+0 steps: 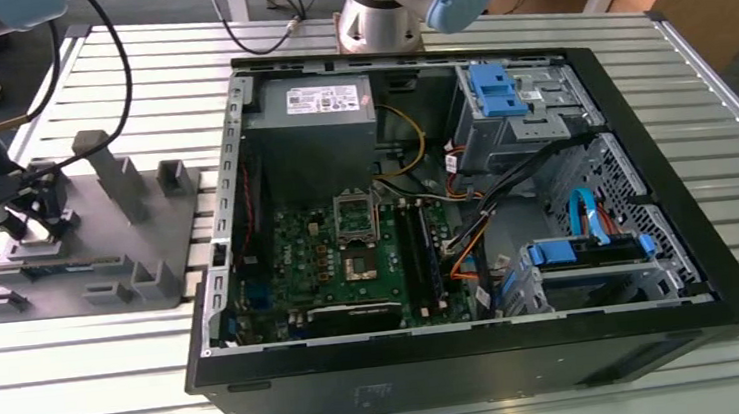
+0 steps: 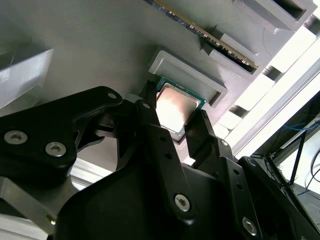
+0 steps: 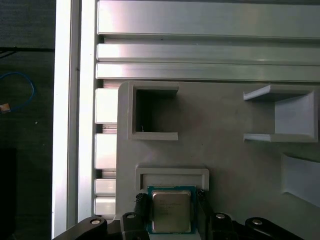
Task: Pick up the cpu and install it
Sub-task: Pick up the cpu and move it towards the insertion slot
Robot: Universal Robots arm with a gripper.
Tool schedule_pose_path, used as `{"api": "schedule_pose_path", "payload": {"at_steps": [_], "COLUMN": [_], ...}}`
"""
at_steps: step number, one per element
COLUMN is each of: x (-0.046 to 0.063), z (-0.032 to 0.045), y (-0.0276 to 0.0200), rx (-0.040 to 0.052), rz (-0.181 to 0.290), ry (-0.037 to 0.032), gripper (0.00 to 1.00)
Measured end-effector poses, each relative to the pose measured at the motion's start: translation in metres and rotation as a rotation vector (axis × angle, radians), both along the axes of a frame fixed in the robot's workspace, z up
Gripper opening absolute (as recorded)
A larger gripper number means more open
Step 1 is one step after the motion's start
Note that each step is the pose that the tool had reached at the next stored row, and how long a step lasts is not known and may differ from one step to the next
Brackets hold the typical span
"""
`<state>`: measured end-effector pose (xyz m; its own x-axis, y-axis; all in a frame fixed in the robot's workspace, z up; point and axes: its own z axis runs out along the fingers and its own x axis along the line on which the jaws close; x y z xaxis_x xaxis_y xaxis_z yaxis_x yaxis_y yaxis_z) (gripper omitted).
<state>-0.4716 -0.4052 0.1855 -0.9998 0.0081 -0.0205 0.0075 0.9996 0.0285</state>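
Lying in a recess of a grey plastic tray [image 3: 225, 162], the square silver-topped, green-rimmed cpu [image 3: 170, 212] was partly hidden by the black gripper [image 3: 171, 200]; whether the jaws clamped it could not be told.

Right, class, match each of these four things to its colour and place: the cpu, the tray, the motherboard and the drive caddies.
Things:
1. cpu
2. tray
3. motherboard
4. drive caddies

Descriptions:
A. green, lying inside the open case
B. silver-topped, on the tray at the tool
C. blue, inside the case
D. grey, on the slatted table beside the case

Pairs: 1-B; 2-D; 3-A; 4-C
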Motion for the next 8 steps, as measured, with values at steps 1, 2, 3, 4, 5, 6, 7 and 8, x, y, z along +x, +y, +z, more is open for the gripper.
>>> {"api": "schedule_pose_path", "payload": {"at_steps": [1,2,3,4,5,6,7,8], "x": [0.0000,0.0000,0.0000,0.0000,0.0000,-0.0001,0.0000,0.0000], "z": [0.0000,0.0000,0.0000,0.0000,0.0005,0.0017,0.0028,0.0042], "y": [0.0000,0.0000,0.0000,0.0000,0.0000,0.0000,0.0000,0.0000], "rx": [0.0003,0.0004,0.0006,0.0007,0.0006,0.0004,0.0005,0.0007], "rz": [0.000,0.000,0.000,0.000,0.000,0.000,0.000,0.000], "ry": [-0.0001,0.0000,-0.0001,-0.0001,0.0001,0.0004,0.0002,0.0000], "gripper": [0.47,0.47,0.47,0.47,0.47,0.47,0.47,0.47]}}
